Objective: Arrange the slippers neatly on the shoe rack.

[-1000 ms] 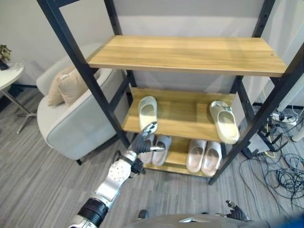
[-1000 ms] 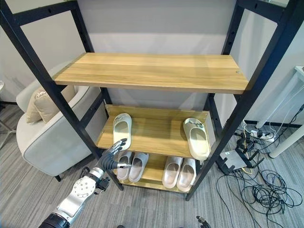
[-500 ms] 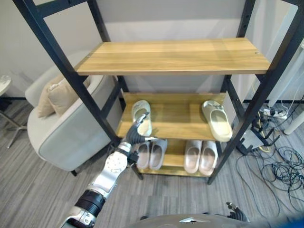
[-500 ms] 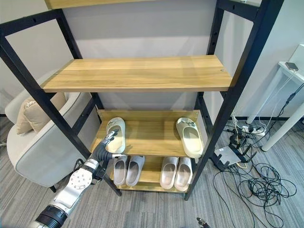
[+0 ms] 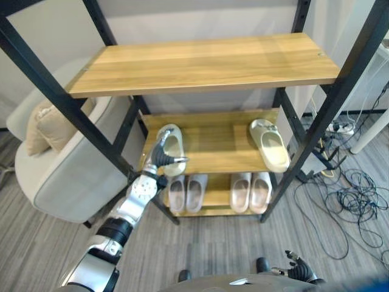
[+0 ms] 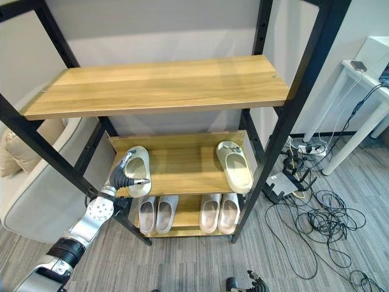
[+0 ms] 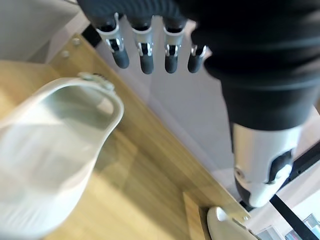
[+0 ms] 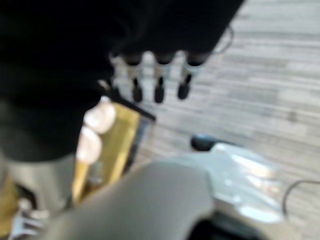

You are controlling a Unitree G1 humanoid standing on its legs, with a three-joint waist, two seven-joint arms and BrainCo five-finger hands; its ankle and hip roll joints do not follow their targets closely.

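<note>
Since a second ago your left hand (image 5: 161, 156) has moved in, almost level, to the middle shelf (image 5: 216, 146), and the head camera has swung too, so ignore the apparent drift of the shoe rack (image 6: 304, 79). The hand sits right at the heel end of the pale slipper on the left (image 5: 172, 145). From the wrist view the fingers (image 7: 145, 55) look straight and spread, hovering over the slipper's open mouth, not clamped on anything. I can't tell if they're touching it yet.

Its mate, the right slipper (image 5: 269, 144), lies well apart at the other end of the same shelf, heel poking over the front edge. Two more pairs, the grey pair (image 5: 186, 191) and the pinkish pair (image 5: 251, 190), are already side by side on the bottom shelf (image 6: 182, 228).

Handling-wise, my guess is that these are moulded foam slides: light, a bit squishy, smooth but not really slippery, nothing fragile. You could pinch the strap arch over the toes, thumb under and fingers on top, or just push it flat-handed along the wood. Go easy, since a light shoe will skate or twist if you nudge it off-centre.

Your right hand (image 5: 296, 269) hangs low by the floor, fingers open, holding nothing.
</note>
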